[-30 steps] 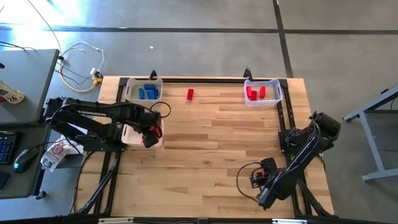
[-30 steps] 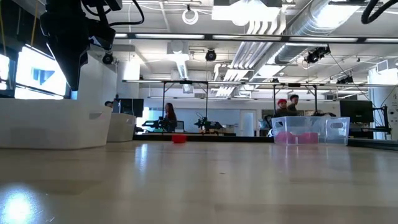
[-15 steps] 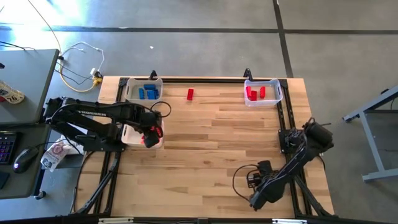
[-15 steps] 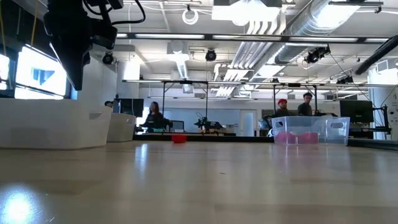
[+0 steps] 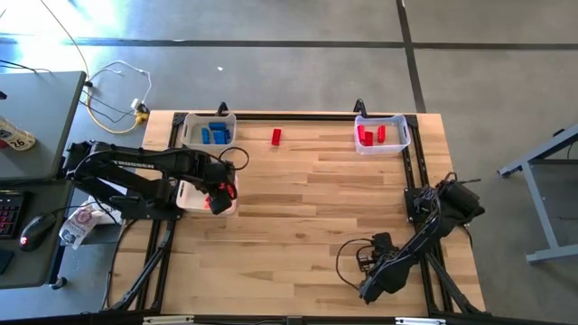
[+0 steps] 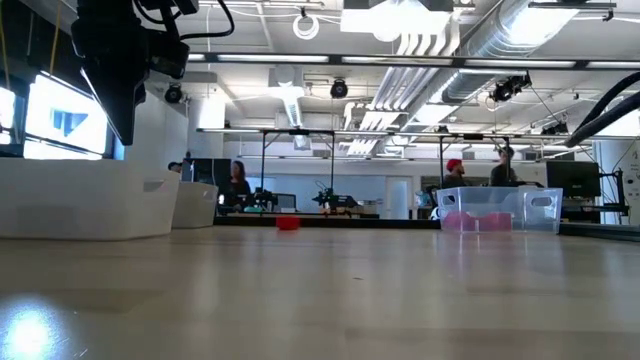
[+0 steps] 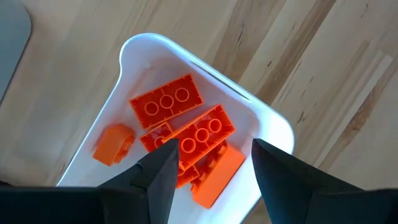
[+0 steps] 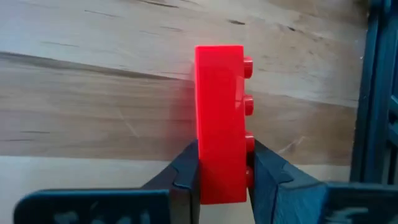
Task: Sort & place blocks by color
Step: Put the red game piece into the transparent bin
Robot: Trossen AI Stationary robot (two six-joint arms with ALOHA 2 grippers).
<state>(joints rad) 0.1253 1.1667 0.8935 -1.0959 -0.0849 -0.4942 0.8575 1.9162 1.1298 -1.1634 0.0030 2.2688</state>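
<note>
Orange blocks (image 7: 186, 140) lie heaped in a white bin (image 7: 273, 121) at the table's left edge — the left gripper (image 5: 217, 194) hangs right above it, fingers parted and empty. Blue blocks (image 5: 215, 134) fill the upper-left bin (image 5: 189, 134). One red block (image 5: 276, 136) lies loose at upper centre. At lower right, the right gripper (image 8: 221, 177) clamps a red brick (image 8: 219, 118) — more red ones (image 5: 370, 135) sit in the upper-right bin (image 5: 402, 134).

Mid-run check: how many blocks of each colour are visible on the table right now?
Red blocks: 5 (3 binned, 1 loose, 1 in right pincer)
Orange blocks: at least 4
Blue blocks: about 3
Total: roughly 12
</note>
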